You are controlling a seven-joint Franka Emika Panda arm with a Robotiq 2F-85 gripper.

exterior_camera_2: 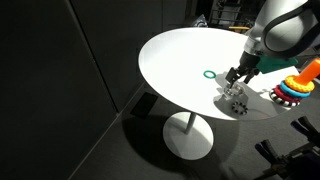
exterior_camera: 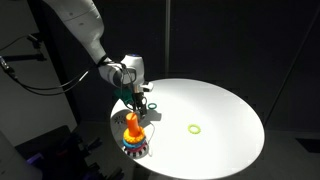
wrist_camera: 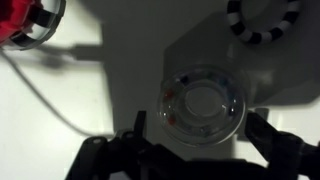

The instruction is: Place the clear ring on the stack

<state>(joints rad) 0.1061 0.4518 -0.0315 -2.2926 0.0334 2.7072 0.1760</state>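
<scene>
- Well off to the left of the stack [exterior_camera_2: 296,90] in an exterior view, a green ring [exterior_camera_2: 209,74] sat on the surface [exterior_camera_2: 170,50], out of play.
- Closer to the stack, also on its left, the gripper [exterior_camera_2: 240,76] hung just above the clear ring [exterior_camera_2: 237,104].
- And the wrist view settled it! The clear ring [wrist_camera: 205,103] lay flat, dead centre, straight beneath the gripper [wrist_camera: 200,125], whose fingers were spread wide either side, holding nothing and touching nothing that I could see.
- A round ring, so no long axis to square up to; a straight drop and squeeze looked like the call.
- After that, the carry ran right, towards the stack's orange peg.
</scene>
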